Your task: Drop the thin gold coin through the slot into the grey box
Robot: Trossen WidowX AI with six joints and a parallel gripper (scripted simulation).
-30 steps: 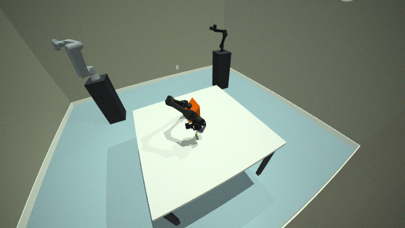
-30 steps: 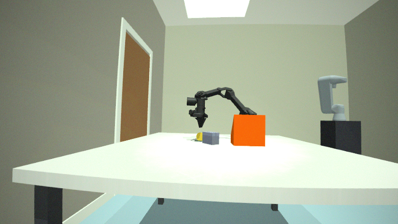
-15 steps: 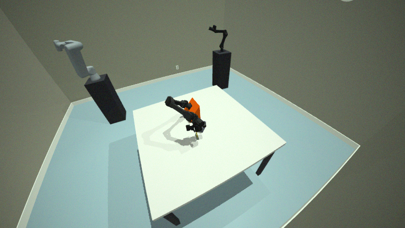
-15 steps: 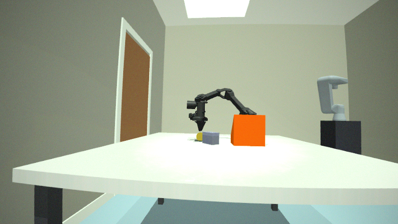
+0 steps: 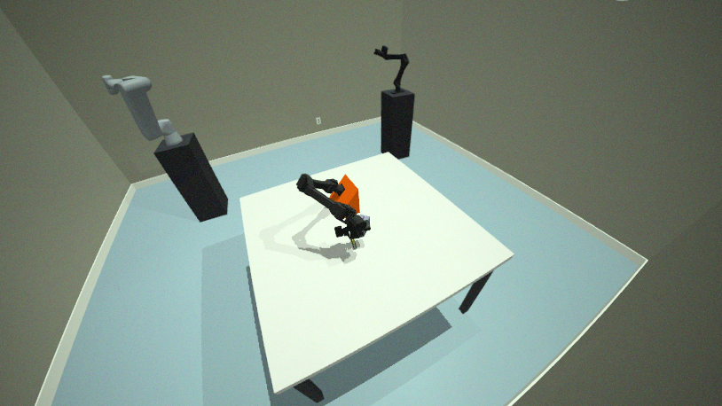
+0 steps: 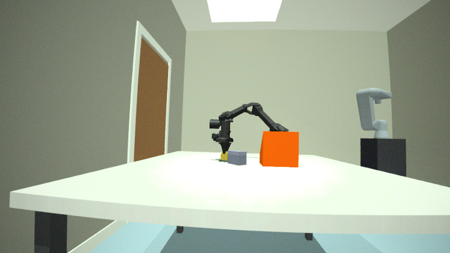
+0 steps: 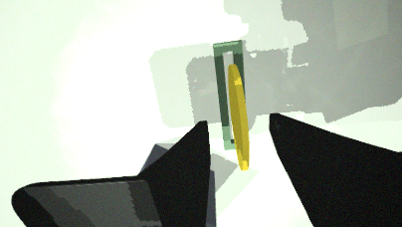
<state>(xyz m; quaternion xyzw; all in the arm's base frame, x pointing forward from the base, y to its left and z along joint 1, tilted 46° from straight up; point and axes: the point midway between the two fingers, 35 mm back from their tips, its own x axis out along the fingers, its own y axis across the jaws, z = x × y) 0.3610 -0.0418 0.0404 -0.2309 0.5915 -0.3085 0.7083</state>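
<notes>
The pincer (image 7: 239, 130) points downward above the gold coin (image 7: 238, 114), its two dark fingers parted with a gap between them and nothing gripped. In the wrist view the coin stands on its edge in the dark-green holder (image 7: 222, 90), seen edge-on as a narrow yellow strip; its near end lies in line with the gap between the fingertips, and neither finger touches it. The holder rests on the white tabletop (image 6: 194, 191).

From the exterior view the pincer (image 6: 225, 147) hangs just above the coin (image 6: 223, 155), which shows partly behind the grey box (image 6: 236, 157). The box sits just beside the coin; the slot in its lid cannot be made out. An orange block (image 6: 279, 148) stands near the box, and the arm's base sits behind it.

From the top view the arm hides the box, and the coin (image 5: 355, 244) appears only as a small yellow mark below the pincer (image 5: 353, 237).
</notes>
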